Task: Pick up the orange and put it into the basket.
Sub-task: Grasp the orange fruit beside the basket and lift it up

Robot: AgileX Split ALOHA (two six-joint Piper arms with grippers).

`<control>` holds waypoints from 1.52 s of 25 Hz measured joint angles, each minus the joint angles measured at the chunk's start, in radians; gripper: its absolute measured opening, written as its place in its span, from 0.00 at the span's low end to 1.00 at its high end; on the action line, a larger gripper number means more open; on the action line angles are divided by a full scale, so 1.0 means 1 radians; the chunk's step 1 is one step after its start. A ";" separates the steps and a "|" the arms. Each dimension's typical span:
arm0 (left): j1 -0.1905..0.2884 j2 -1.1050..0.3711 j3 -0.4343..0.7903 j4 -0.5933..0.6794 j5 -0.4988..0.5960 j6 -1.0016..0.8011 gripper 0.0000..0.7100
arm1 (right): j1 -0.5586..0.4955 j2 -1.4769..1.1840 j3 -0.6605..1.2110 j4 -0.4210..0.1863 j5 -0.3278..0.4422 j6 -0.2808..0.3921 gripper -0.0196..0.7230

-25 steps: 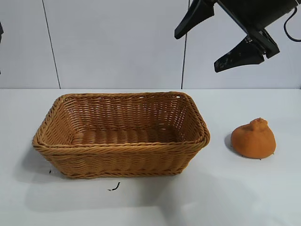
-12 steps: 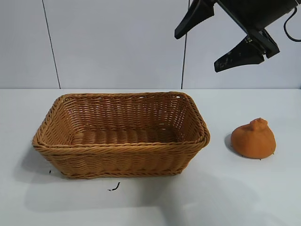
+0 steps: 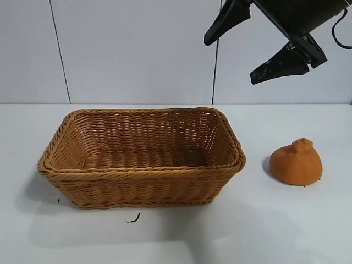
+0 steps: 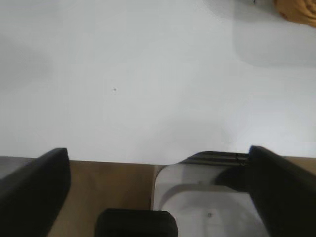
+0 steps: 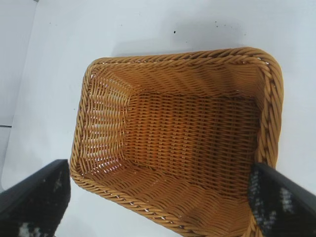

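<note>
The orange (image 3: 296, 163) sits on the white table to the right of the basket (image 3: 143, 171), a short gap away from it. The basket is empty; its inside shows in the right wrist view (image 5: 187, 58). My right gripper (image 3: 231, 60) hangs high in the air above the basket's right end, open and empty, well up and to the left of the orange. In its own view (image 5: 158, 207) the jaws stand wide apart over the basket. My left gripper (image 4: 158, 197) is parked off the table's left edge, open and empty. A corner of the basket (image 4: 298, 11) shows far off.
A small dark scrap (image 3: 133, 219) lies on the table in front of the basket. A grey panelled wall stands behind. In the left wrist view the table edge, brown floor and a pale mount plate (image 4: 207, 207) show.
</note>
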 joint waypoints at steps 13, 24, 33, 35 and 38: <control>0.000 -0.617 0.135 -0.001 -0.049 0.027 0.98 | 0.000 0.000 0.000 0.001 0.000 0.000 0.96; 0.000 -0.755 0.135 -0.002 -0.048 0.030 0.98 | 0.000 0.003 -0.036 -0.138 0.040 0.017 0.96; 0.000 -0.755 0.135 -0.002 -0.048 0.030 0.98 | -0.007 0.003 -0.174 -0.635 0.153 0.269 0.96; 0.000 -0.755 0.135 -0.002 -0.048 0.030 0.98 | -0.030 0.006 -0.177 -0.691 0.162 0.310 0.96; 0.000 -0.755 0.135 -0.002 -0.048 0.030 0.98 | -0.080 0.034 -0.181 -0.707 0.166 0.325 0.96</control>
